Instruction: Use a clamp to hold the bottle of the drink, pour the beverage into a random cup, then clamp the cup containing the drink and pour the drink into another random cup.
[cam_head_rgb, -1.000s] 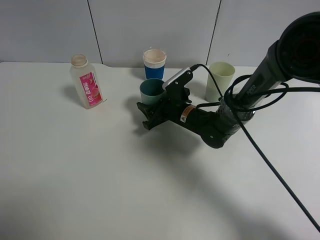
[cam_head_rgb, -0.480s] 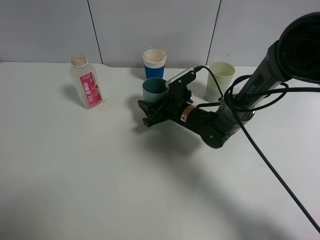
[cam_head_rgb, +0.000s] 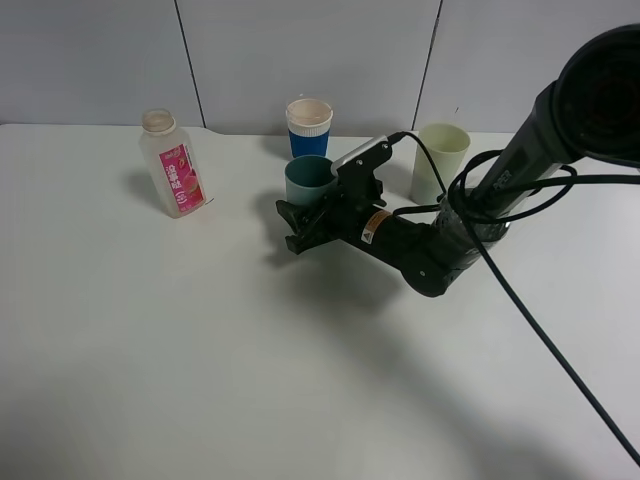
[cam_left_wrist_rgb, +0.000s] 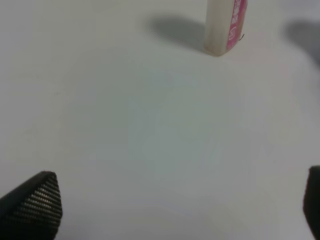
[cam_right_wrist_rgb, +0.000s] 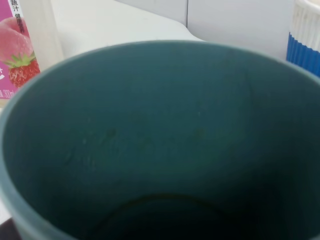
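Exterior high view: white table (cam_head_rgb: 180, 340), grey panelled wall (cam_head_rgb: 320, 50); right tool (cam_head_rgb: 300, 225) clenched on teal tumbler (cam_head_rgb: 306, 180).

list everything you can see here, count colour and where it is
bottle: 1, clear with pink-and-white label, no cap visible, upright at the table's back left
teal cup: 1, blue-green, darker inside, mid table, in the right end effector
blue cup: 1, blue with white rim, just behind the teal cup
pale green cup: 1, translucent yellow-green, upright at back right
table: 1, white
cable: 1, black, trailing from the right arm over the table
right end effector: 1, black, shut on the teal cup
left end effector: 1, black fingertips wide apart over bare table, holding nothing
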